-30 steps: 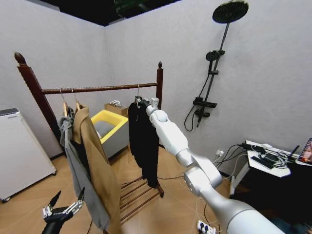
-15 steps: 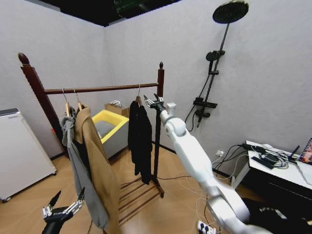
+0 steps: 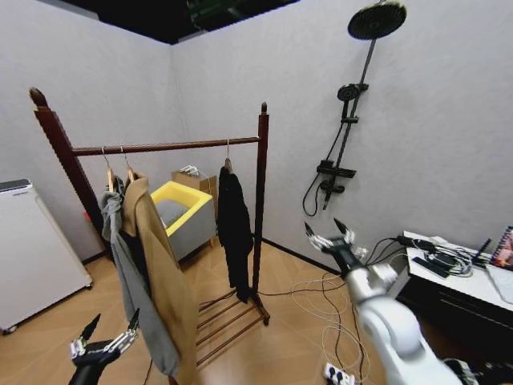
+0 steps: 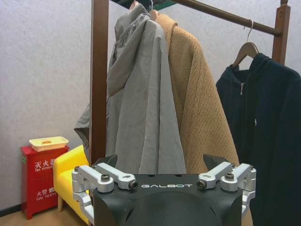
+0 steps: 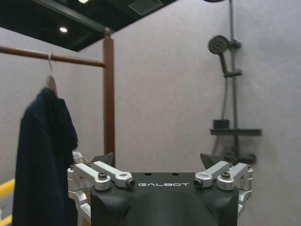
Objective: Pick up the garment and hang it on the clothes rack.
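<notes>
The garment [image 3: 235, 228] hangs on the clothes rack [image 3: 164, 146], seemingly well apart from the wide-open, empty right gripper [image 3: 329, 237].

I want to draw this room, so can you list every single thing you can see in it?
clothes rack: one, dark reddish-brown wood, middle of the room.
garment: one, black, hanging on the rack bar by its right post.
long coat: one, tan-brown, hanging at the rack's left end.
jacket: one, grey, hanging beside the tan coat.
armchair: one, yellow, behind the rack.
shower set: one, black, on the right wall.
cabinet: one, white, far left.
cables: several, white, on the floor.
left gripper: one, black and silver, low left, fingers open.
right gripper: one, silver, right of the rack, fingers open, empty.
</notes>
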### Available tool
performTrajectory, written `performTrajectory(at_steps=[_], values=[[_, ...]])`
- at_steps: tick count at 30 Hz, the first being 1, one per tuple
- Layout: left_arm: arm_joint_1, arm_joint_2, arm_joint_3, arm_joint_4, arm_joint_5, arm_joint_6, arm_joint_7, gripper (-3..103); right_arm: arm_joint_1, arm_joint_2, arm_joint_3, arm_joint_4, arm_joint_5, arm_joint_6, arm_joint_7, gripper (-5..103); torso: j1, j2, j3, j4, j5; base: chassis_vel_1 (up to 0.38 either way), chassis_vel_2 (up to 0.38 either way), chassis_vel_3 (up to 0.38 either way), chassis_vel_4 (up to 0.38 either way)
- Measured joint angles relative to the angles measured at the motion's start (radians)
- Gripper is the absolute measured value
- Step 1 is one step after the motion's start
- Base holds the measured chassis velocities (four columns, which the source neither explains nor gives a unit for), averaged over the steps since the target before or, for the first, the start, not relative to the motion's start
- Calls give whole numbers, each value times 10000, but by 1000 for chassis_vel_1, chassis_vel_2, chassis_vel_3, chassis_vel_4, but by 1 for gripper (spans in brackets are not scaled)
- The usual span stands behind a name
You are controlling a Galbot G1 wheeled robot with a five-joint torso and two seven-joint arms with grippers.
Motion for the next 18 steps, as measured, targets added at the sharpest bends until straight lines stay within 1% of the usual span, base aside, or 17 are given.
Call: performTrajectory(at_steps=[1, 2, 3, 5, 6, 8, 9, 10, 13, 18], values=[[0, 0, 0, 0, 0, 0, -1, 100, -630, 194, 79, 12, -79, 408, -20, 100, 0, 0, -1, 0, -5, 0, 0, 0, 0], [0, 0, 0, 0, 0, 0, -1, 100, -630, 194, 79, 12, -79, 408, -20, 100, 0, 0, -1, 0, -5, 0, 0, 0, 0], [0, 0, 0, 0, 0, 0, -2, 100, -1097, 306, 25, 13, -155, 737, 12, 100, 0, 0, 0, 3, -4, 0, 0, 0, 0], [0, 0, 0, 0, 0, 0, -2, 100, -1703, 430, -310, 49, -259, 1176, 166, 100, 1, -1, 1, 10, -2, 0, 0, 0, 0], [0, 0, 0, 0, 0, 0, -2, 100, -1703, 430, -310, 49, -259, 1176, 166, 100, 1, -1, 1, 10, -2, 0, 0, 0, 0], [0, 0, 0, 0, 0, 0, -3, 100, -2252, 585, -707, 181, -380, 1545, 230, 100, 5, -2, 2, 10, -5, 0, 0, 0, 0], [0, 0, 0, 0, 0, 0, -2, 100, -2472, 685, -850, 268, -583, 1626, 275, 100, 6, -2, 3, 9, -2, 0, 0, 0, 0], [0, 0, 0, 0, 0, 0, -2, 100, -2472, 685, -850, 268, -583, 1626, 275, 100, 6, -2, 3, 9, -2, 0, 0, 0, 0], [0, 0, 0, 0, 0, 0, -2, 100, -3107, 888, -1091, 697, -1154, 1756, 424, 100, 5, -2, 3, 7, -5, 0, 0, 0, 0], [0, 0, 0, 0, 0, 0, -2, 100, -3782, 937, -1212, 1063, -1598, 2004, 598, 100, 5, -2, 3, 5, -5, 0, 0, 0, 0]])
